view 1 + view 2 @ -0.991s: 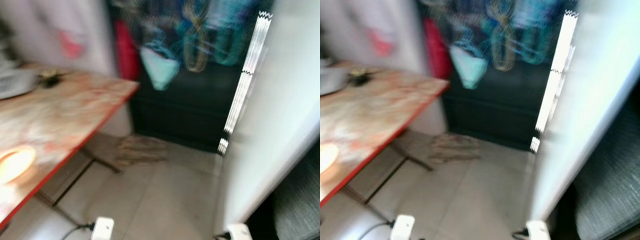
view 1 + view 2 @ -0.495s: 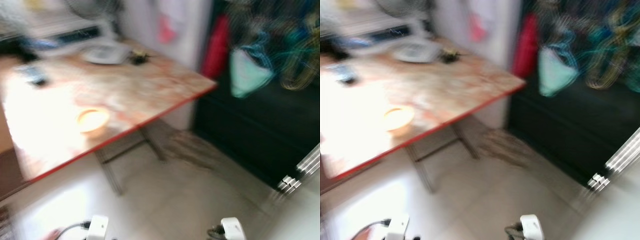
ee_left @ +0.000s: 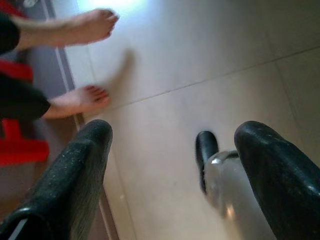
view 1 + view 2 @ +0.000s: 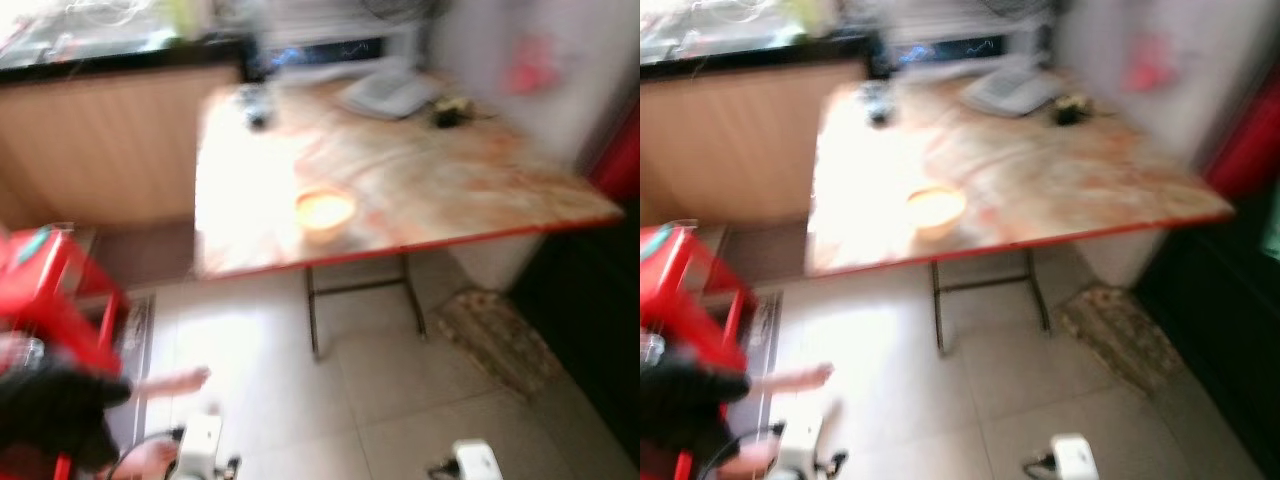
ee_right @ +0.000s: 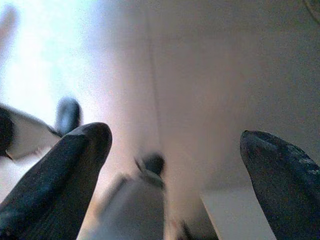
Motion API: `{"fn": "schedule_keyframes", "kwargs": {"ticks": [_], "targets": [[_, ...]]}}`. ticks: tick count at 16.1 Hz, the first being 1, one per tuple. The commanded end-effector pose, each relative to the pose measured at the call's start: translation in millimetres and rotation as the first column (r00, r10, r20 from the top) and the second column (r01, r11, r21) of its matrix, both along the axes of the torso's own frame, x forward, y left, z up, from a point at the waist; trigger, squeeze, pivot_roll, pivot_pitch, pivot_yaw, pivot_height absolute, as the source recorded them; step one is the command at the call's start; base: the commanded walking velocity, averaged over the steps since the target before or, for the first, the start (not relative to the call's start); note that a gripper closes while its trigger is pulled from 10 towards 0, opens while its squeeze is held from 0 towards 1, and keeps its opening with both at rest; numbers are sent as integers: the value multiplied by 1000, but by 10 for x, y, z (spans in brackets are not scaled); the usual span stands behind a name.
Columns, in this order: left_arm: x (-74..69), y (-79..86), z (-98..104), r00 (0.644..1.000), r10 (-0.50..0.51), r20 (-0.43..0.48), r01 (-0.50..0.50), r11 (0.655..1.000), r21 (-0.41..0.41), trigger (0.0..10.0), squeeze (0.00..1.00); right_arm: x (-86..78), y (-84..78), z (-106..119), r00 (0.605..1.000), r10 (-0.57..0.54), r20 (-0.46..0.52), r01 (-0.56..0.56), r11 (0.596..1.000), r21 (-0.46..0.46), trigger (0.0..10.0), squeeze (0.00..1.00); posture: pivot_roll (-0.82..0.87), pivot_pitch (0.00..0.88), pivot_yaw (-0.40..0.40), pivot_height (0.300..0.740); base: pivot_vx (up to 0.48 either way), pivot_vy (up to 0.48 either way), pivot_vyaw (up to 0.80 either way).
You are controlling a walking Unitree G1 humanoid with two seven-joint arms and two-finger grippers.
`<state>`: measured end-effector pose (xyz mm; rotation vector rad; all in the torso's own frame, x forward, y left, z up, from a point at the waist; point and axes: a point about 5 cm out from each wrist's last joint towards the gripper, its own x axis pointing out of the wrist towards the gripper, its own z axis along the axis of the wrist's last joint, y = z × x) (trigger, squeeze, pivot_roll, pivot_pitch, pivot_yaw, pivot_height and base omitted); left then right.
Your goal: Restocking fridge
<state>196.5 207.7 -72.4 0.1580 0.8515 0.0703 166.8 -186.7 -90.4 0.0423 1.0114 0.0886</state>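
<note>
Blurred tiled floor under a red-edged desk carrying a small bowl near its front edge (no fridge discernible), bare feet close by, left hand and right hand hanging splayed, gripping nothing.

- a lived-in home, kitchen or dining corner, seen blurred
- red-edged folding table with a marbled orange top on thin metal legs
- small pale round bowl on it
- pale tiled floor
- wood-panelled counter with a bright metal sink
- red plastic stool
- a person's bare feet on the tiles
</note>
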Motion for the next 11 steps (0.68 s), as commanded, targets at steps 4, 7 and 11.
{"fn": "schedule_keyframes", "kwargs": {"ticks": [4, 7, 11], "targets": [[532, -49, 399, 953, -12, 301, 15, 1000, -7, 10000, 0, -128, -65, -46, 999, -42, -30, 42, 999, -11, 10000, 0, 14, 43, 7, 740, 0, 0, 0], [936, -209, 855, 828, -86, 554, 75, 996, 42, 10000, 0, -126, -63, -47, 999, -39, -34, 38, 999, -21, 10000, 0, 9, 44, 15, 740, 0, 0, 0], [1157, -310, 1368, 623, -134, 770, 87, 991, 102, 10000, 0, -120, -63, -43, 999, -36, -24, 36, 999, -29, 10000, 0, 8, 41, 23, 740, 0, 0, 0]]}}
